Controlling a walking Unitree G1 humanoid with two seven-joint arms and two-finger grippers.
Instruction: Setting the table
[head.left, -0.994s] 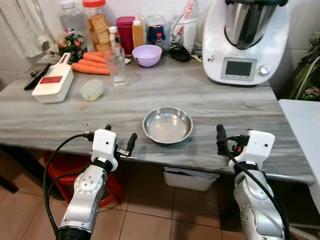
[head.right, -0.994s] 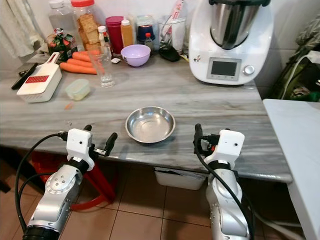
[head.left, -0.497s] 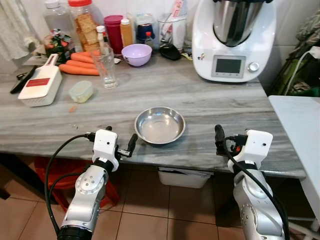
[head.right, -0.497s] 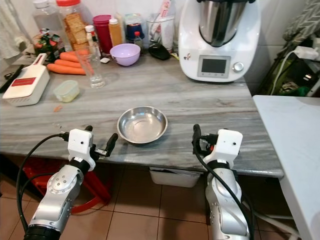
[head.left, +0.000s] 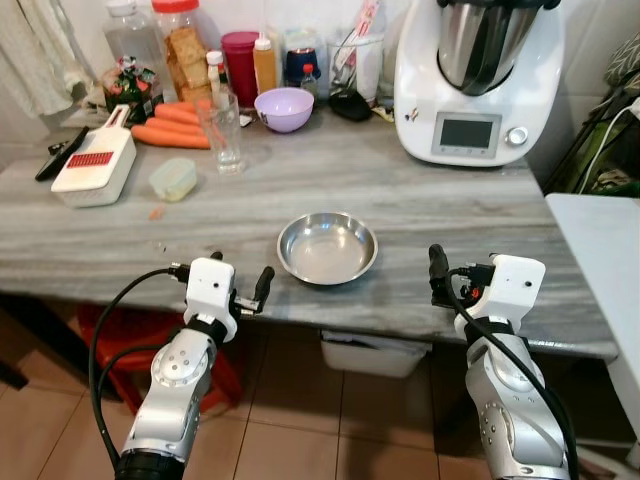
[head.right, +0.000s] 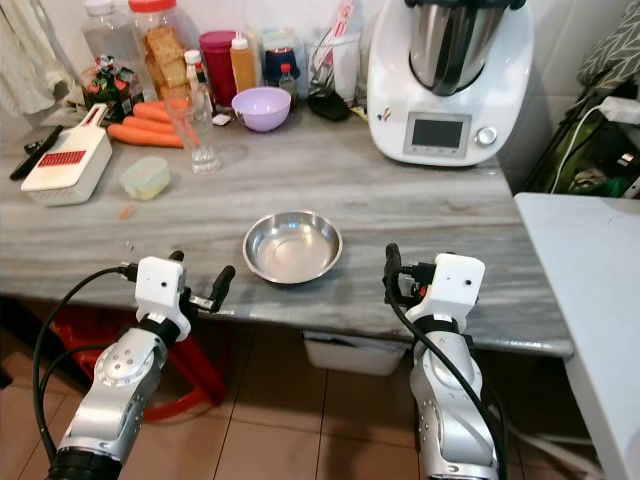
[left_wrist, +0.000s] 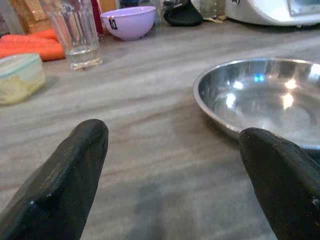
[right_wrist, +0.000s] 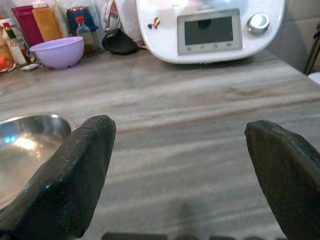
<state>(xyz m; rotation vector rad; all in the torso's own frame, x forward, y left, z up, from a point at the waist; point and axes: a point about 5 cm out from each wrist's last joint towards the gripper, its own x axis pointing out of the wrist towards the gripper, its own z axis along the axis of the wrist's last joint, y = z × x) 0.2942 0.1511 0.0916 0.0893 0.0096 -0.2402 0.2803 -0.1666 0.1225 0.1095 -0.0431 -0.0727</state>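
A shiny steel bowl (head.left: 327, 247) sits empty near the front edge of the grey marble table (head.left: 450, 200). My left gripper (head.left: 240, 272) hovers at the table's front edge, just left of the bowl, open and empty. In the left wrist view the bowl (left_wrist: 260, 100) lies beyond the fingers (left_wrist: 60, 190). My right gripper (head.left: 440, 275) is held at the front edge right of the bowl, also open with nothing in it. A clear glass (head.left: 225, 133) and a purple bowl (head.left: 284, 108) stand farther back on the left.
A white food processor (head.left: 480, 80) stands at the back right. Carrots (head.left: 170, 130), a white slicer (head.left: 95, 165), a small lidded container (head.left: 174, 179) and several jars and bottles crowd the back left. A white surface (head.left: 600, 260) adjoins on the right. A red stool (head.left: 110, 340) stands under the table.
The head view has shifted a little. Both grippers stay open at the table's front edge, and the bowl has not moved on the table.
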